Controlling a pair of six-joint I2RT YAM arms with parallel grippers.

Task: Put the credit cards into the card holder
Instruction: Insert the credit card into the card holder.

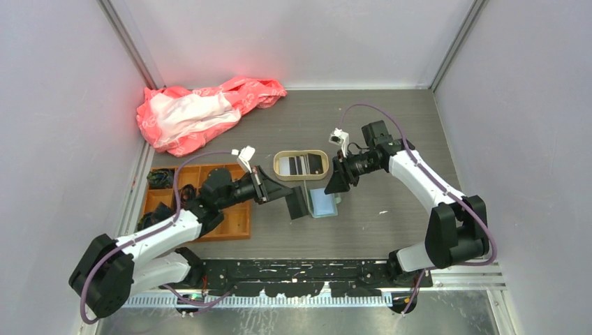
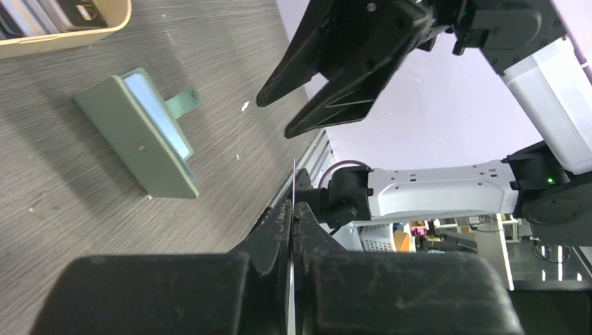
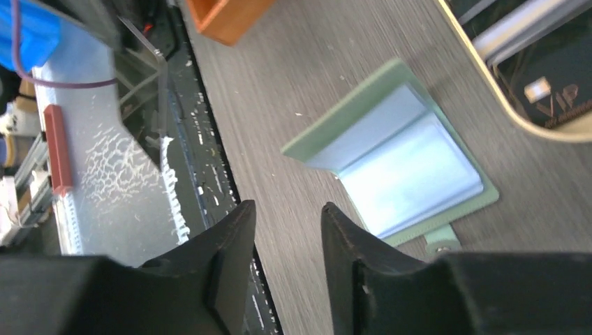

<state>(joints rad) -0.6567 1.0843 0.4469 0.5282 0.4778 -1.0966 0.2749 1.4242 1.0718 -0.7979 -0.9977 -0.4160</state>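
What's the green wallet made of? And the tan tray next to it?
Wallet: looks like soft matte fake leather or plastic, since its cover bends open; the pockets inside look like shiny clear plastic. Tan tray: smooth with rounded corners, maybe plastic or wood. It's hard to tell.

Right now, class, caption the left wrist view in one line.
Left gripper pinches a card edge-on near the open right gripper; green card holder lies open.

Table [image 1: 391, 209]: grey wood-grain, matt. Card holder [image 3: 394, 157]: matt green cover w/ glossy clear pockets. Bag [image 1: 202, 112]: crinkly plastic.
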